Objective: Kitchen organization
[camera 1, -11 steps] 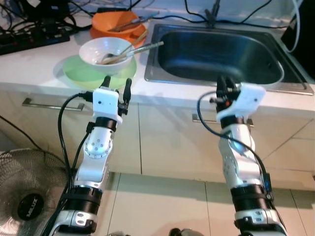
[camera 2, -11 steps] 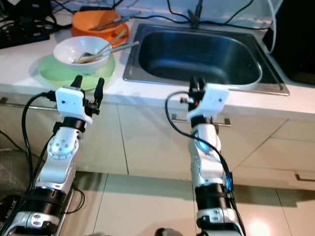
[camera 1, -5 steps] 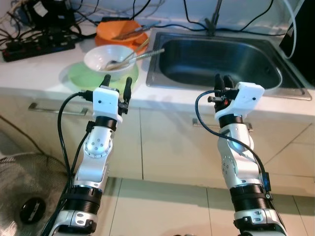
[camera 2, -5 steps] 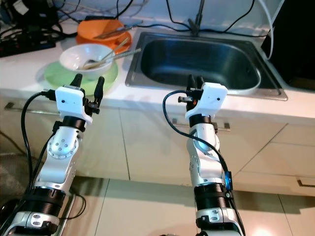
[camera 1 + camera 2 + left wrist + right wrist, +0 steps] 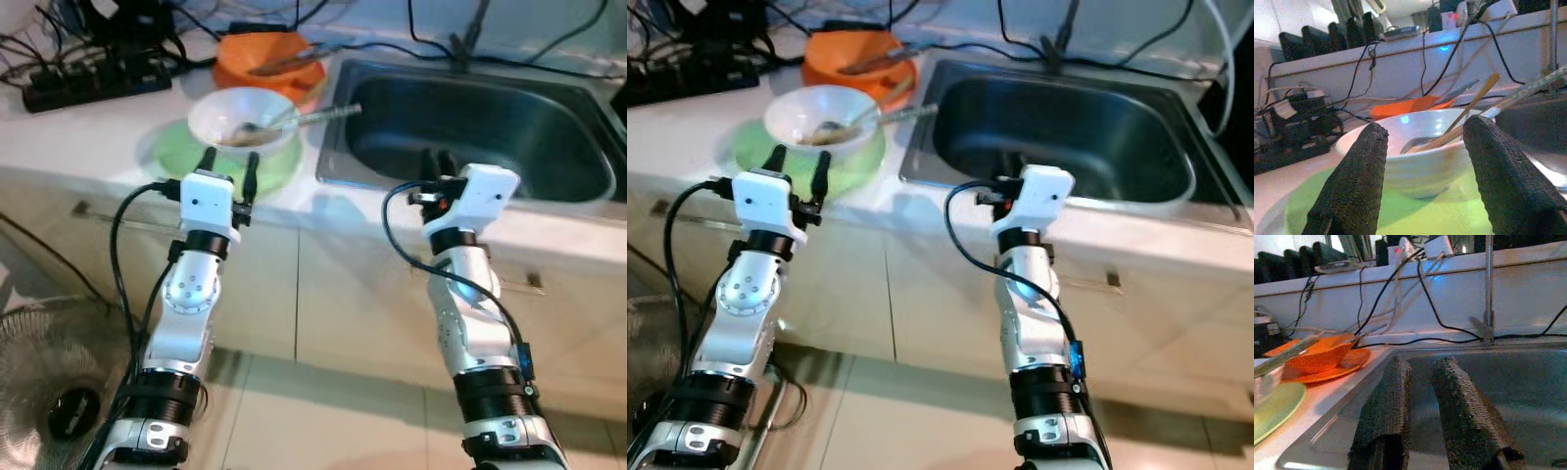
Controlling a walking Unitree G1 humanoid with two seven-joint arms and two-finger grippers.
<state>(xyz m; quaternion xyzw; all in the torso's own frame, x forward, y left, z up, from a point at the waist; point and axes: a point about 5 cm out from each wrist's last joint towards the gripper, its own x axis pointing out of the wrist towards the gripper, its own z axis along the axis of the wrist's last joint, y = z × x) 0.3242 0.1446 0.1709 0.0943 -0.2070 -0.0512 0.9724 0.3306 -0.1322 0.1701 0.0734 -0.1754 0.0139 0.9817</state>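
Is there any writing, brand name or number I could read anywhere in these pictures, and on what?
None can be read.
The round badge at the hub of the floor fan: too blurred to read.
The power strip at the back of the counter: no legible marking.
The white bowl, green plate and orange bowl: plain, no print visible.
The white casing behind each hand: no text visible.

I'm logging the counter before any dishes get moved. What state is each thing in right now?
white bowl: upright on the green plate, utensils inside.
green plate: flat on the counter, under the bowl.
orange bowl: on the counter behind, utensils across it.
sink: basin looks empty.
left gripper: open, empty, just short of the green plate.
right gripper: narrow gap between its fingers, empty, at the sink's front edge.
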